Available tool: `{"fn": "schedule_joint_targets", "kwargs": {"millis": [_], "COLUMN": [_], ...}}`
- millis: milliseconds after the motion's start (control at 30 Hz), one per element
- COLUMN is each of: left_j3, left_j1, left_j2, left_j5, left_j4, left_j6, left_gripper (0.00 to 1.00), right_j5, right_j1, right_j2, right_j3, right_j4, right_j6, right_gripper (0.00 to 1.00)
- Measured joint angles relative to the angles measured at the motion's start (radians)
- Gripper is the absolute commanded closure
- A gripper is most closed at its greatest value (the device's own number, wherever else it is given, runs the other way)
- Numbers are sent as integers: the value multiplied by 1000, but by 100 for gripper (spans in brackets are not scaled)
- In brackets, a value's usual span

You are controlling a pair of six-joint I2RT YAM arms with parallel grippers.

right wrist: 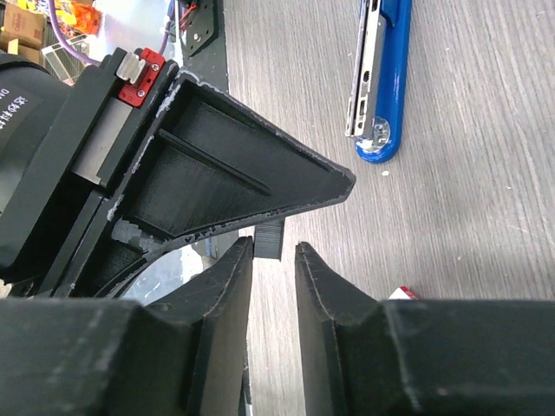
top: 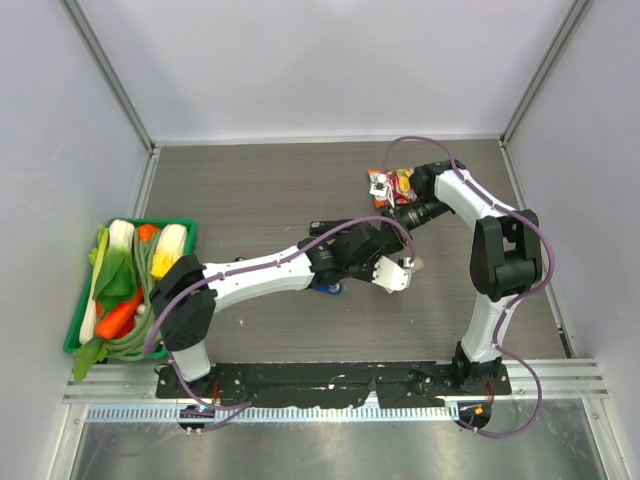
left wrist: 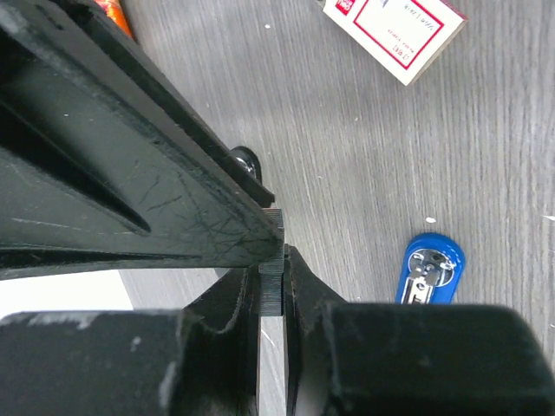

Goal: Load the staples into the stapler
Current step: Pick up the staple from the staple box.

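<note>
- At the far left of the grey wood-grain bench (top: 260,190), only the top view shows a green plastic tray (top: 72,338). It is heaped with vegetables, among them a yellow corn cob (top: 170,248) and an orange carrot (top: 118,318).
- The slim blue stapler (right wrist: 388,78) lies mid-bench, mostly under the left arm from above. The right wrist view shows its grey metal rail.
- Left gripper (left wrist: 277,256): jaws closed on a small grey strip of staples.
- The flat white-and-red cardboard box (left wrist: 395,26) lies near the stapler. Whether staples are inside cannot be told.
- The orange snack bag (top: 390,185) appears from above and partly in the left wrist view.
- Right gripper (right wrist: 276,247): jaws slightly apart, the strip of staples between them.
</note>
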Motion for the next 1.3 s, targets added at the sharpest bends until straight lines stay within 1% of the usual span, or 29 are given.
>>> {"fn": "schedule_joint_targets", "kwargs": {"millis": [300,433,567,600,633,667,767,833,933,967,1033,1100,1167,1267,1300], "left_j3": [-14,-41,-71,-80,-86,-94,-117,-132,-135,-135,-132,-127,-103,-45,-21], "left_j1": [9,36,114,143,160,182,238,267,301,311,326,335,337,338,340], "left_j2": [-5,-28,-78,-95,-107,-122,-160,-181,-198,-202,-203,-201,-187,-143,-125], "left_j5": [35,61,98,107,110,114,129,153,198,218,261,304,368,456,500], "left_j4": [-6,-13,-24,-24,-24,-24,-23,-24,-30,-34,-52,-84,-131,-198,-219], "left_j6": [-21,-39,-73,-83,-90,-100,-123,-143,-180,-189,-213,-233,-257,-282,-292], "left_gripper": [100,100,100,100,100,100,99,99,100,100,100,100,100,100,99], "right_j5": [4,27,81,102,128,166,319,427,549,577,580,552,500,455,438], "right_j1": [-42,-109,-214,-240,-262,-284,-299,-290,-280,-280,-282,-282,-279,-271,-268], "right_j2": [0,-16,-78,-107,-145,-199,-424,-617,-889,-948,-1017,-1017,-1023,-1023,-1024], "right_j3": [0,1,0,0,-4,-19,-122,-221,-364,-397,-409,-415,-471,-565,-589], "right_j4": [9,13,23,25,40,81,262,410,615,653,670,671,671,593,560], "right_j6": [-7,-8,-2,11,40,79,207,269,314,308,249,161,50,-129,-212], "right_gripper": [64,62,59,54,35,25,21,21,20,20,19,19,19,18,19]}}
